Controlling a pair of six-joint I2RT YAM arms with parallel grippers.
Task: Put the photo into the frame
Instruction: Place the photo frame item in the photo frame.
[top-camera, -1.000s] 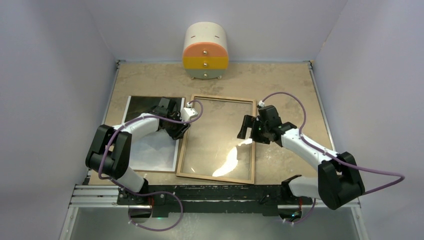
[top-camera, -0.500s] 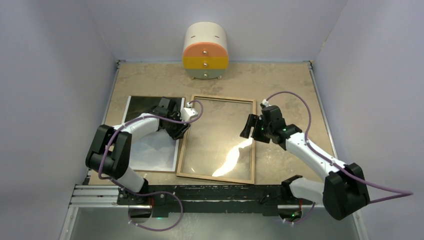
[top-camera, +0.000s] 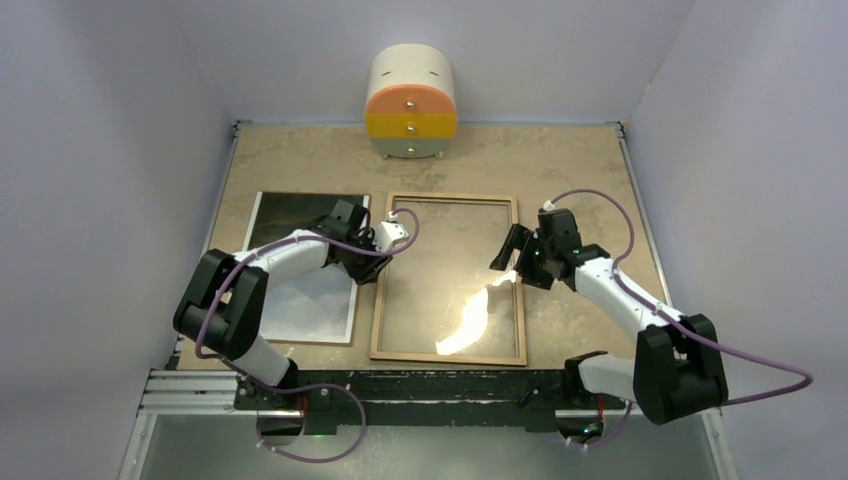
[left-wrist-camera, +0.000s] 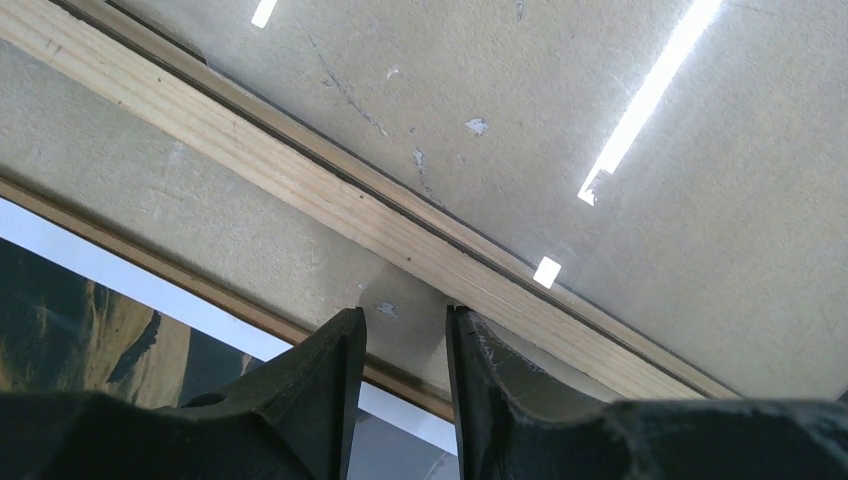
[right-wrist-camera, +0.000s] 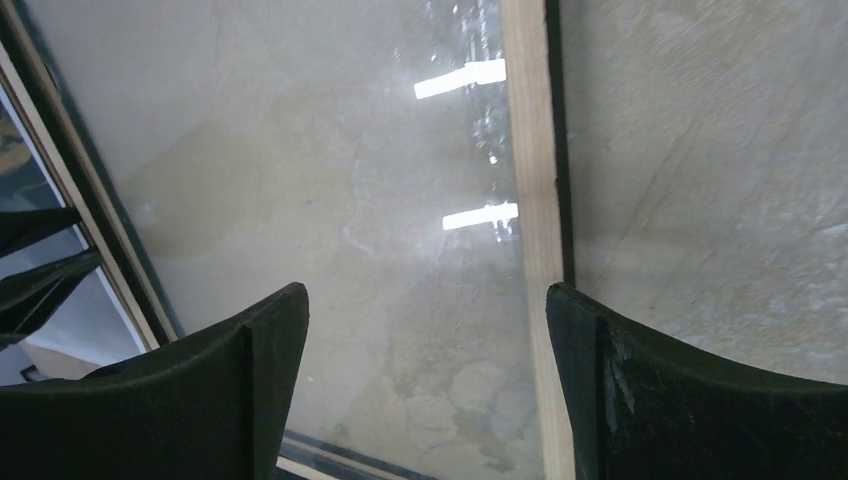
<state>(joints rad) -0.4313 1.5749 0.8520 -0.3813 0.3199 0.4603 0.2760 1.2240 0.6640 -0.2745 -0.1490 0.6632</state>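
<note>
The frame (top-camera: 447, 355) lies flat mid-table, its light wood back up, with glass inside the rails. The photo (top-camera: 310, 310) lies flat to its left, picture up, partly under my left arm. My left gripper (top-camera: 376, 266) is low over the bare strip between them. Its fingers are a narrow gap apart with only table between them (left-wrist-camera: 405, 312), and the right fingertip (left-wrist-camera: 462, 318) touches the frame's left rail (left-wrist-camera: 330, 195). The photo's white edge (left-wrist-camera: 90, 262) shows beside it. My right gripper (top-camera: 508, 262) hangs wide open (right-wrist-camera: 425, 290) astride the frame's right rail (right-wrist-camera: 530, 200).
A small round drawer unit (top-camera: 411, 103) in cream, orange and yellow stands at the back of the table. A thin brown edge (left-wrist-camera: 200, 285) runs along the photo's white border. Walls close the table on the left, right and back.
The frame has slid to the right and straightened, opening a wider gap to the photo. My left gripper followed it rightward. My right gripper drew back to the right with the rail.
</note>
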